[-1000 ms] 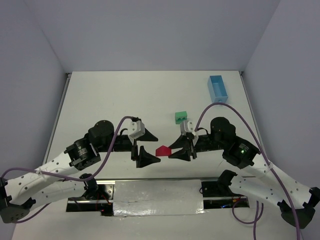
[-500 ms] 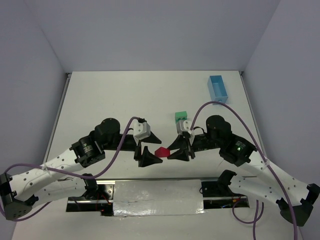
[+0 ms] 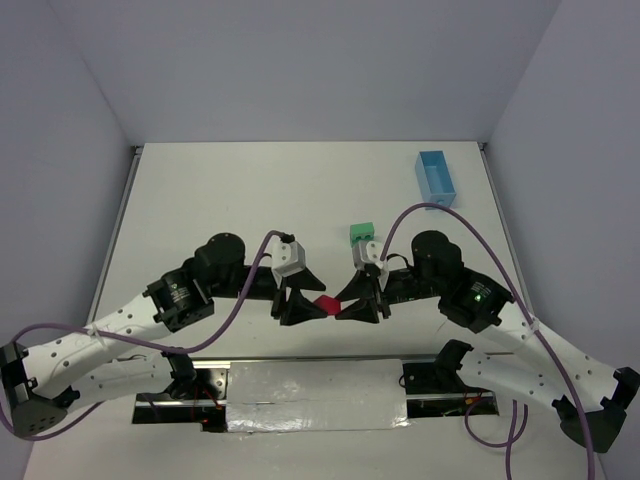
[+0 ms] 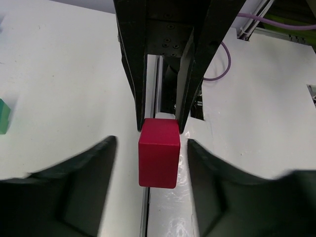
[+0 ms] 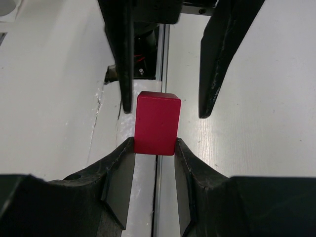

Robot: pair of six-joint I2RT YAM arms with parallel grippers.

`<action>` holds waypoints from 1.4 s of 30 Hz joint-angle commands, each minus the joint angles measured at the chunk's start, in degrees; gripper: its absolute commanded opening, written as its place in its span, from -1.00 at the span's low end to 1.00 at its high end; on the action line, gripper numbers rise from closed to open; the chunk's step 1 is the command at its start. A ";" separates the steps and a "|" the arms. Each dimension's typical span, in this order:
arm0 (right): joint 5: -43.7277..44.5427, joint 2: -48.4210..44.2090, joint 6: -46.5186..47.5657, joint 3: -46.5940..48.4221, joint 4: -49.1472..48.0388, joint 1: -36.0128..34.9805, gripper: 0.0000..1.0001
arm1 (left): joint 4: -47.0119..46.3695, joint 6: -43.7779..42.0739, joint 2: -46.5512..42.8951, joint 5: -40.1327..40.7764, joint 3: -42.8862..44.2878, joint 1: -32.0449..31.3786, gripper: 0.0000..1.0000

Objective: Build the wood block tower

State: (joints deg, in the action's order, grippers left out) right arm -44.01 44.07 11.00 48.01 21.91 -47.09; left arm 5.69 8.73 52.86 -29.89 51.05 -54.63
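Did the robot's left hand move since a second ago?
Yes. The left gripper slid rightward, closer to the green block, which stayed put. It now straddles the red block held by the right gripper.

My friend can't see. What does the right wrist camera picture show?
A red block is pinched in the right pincer at the bottom. The left pincer reaches in from the top, open around the block's far end, over a white table.
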 commanded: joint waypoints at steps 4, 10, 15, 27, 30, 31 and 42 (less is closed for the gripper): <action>-0.73 -0.31 0.42 2.27 -0.99 -0.11 -0.73 | -1.30 -1.52 0.84 0.01 2.65 -0.21 -0.11; -0.38 0.13 0.77 2.18 -1.08 -0.02 -0.55 | -0.25 -1.35 1.81 1.85 4.50 -0.21 -0.96; 19.17 -4.77 -6.93 -0.10 -5.29 -0.02 0.99 | -2.61 -0.82 1.54 18.52 3.88 -0.21 -1.00; 69.14 -16.04 -30.34 6.74 11.74 0.95 0.99 | -3.06 -17.42 32.53 18.91 24.08 6.64 -1.00; 70.28 -15.95 -30.08 6.49 12.45 1.21 0.99 | -1.57 -19.89 38.44 16.38 30.50 8.39 -1.00; 70.38 -15.95 -30.08 5.96 12.54 1.21 0.99 | -2.00 -20.76 41.50 15.40 31.39 8.66 -1.00; 71.43 -20.87 -27.88 -2.39 8.50 1.47 0.99 | -15.26 -21.92 52.69 8.98 30.87 11.30 -1.00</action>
State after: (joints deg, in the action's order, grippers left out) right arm 25.41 25.12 -17.28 47.16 32.58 -45.95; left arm -0.99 -12.12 105.14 -15.70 81.62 -44.49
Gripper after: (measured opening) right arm 0.996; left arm 0.453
